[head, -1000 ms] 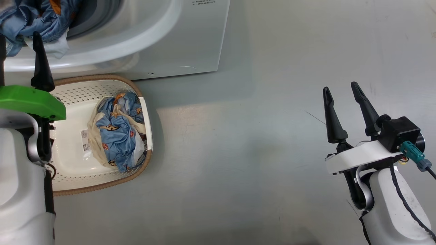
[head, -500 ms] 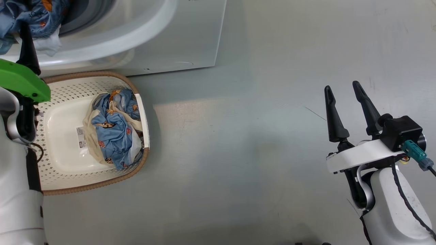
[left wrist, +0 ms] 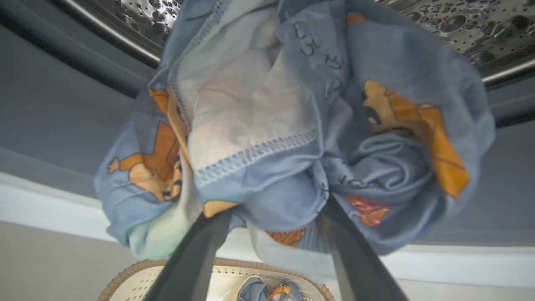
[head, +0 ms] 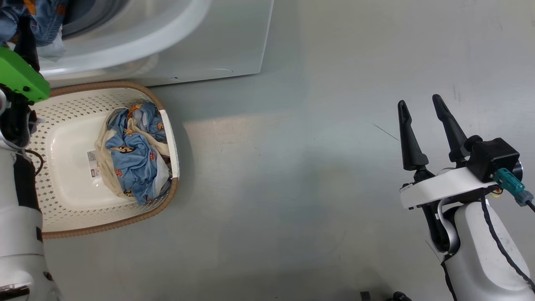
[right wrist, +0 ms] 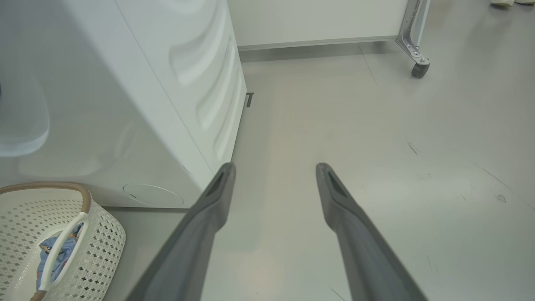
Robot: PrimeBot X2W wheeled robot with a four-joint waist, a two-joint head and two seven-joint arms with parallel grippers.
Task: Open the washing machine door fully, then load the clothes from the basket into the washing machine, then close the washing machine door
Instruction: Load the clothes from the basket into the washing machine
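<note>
Draping the washing machine (head: pixel 234 37) mouth: bundle of clothes (left wrist: pixel 259 125), with left gripper (left wrist: pixel 276 211) spread wide, fingertips buried in its underside. Below, basket (head: pixel 54 209) holding more cloth against its right wall. Far right, right gripper (head: pixel 419 102) parted, empty, over floor (head: pixel 292 167), well apart from basket.

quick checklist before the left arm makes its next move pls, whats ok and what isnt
1. Left gripper open: ok, its fingers stand apart.
2. Fingers free of the printed bundle: not ok, cloth covers their tips.
3. Bundle fully inside the drum: not ok, it hangs out over the rim of the washing machine opening.
4. Basket emptied: not ok, more clothes lie in it.
5. Right gripper open and empty: ok, it hangs above bare floor.
</note>
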